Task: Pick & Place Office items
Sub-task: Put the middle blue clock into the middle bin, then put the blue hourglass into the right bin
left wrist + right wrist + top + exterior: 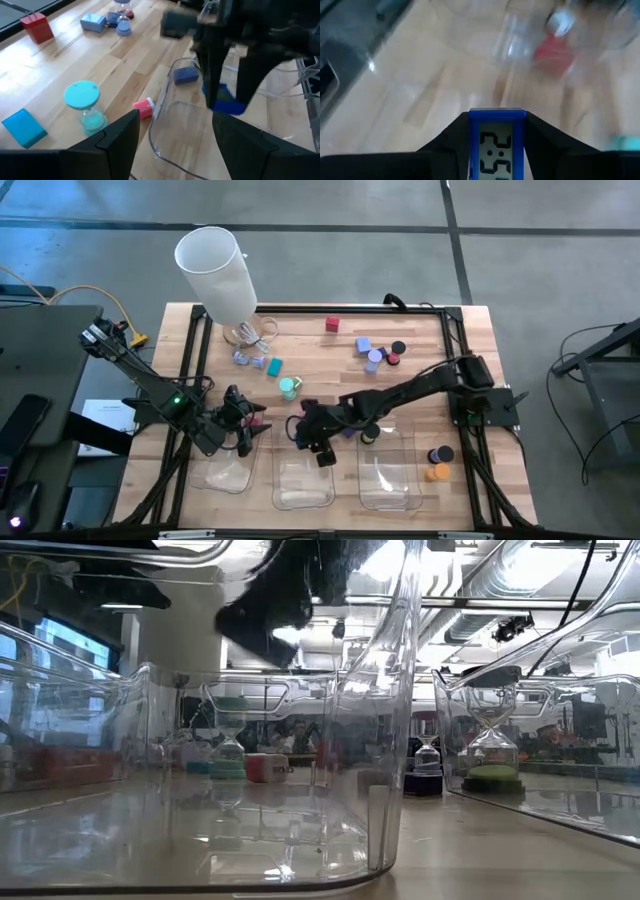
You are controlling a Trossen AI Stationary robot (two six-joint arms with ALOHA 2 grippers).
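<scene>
My right gripper [322, 448] hangs over the far rim of the middle clear tray [305, 485], shut on a small blue digital clock [496, 142]; the left wrist view shows that clock [224, 100] too. To its left, my left gripper [244, 434] stands open by the left tray [225, 472], nothing between its fingers [122, 132]. Loose office items lie on the wood: a teal hourglass [85, 102], a teal block [22, 127], a red cube [36, 26], a small red piece [145, 107] and a blue block [92, 22]. My right gripper pinches the blue clock by its two side edges [471, 131], one finger on each. The display faces back toward the wrist. The fingers slant downward from the table's right side. The clock hangs below them, clear of the tray.
A tall white cylinder [215, 265] stands at the far left. Purple, blue and black pieces [378, 352] lie far right of centre. Black and orange caps [438, 463] sit beside the right tray [392, 480]. A black frame [452, 315] borders the wood.
</scene>
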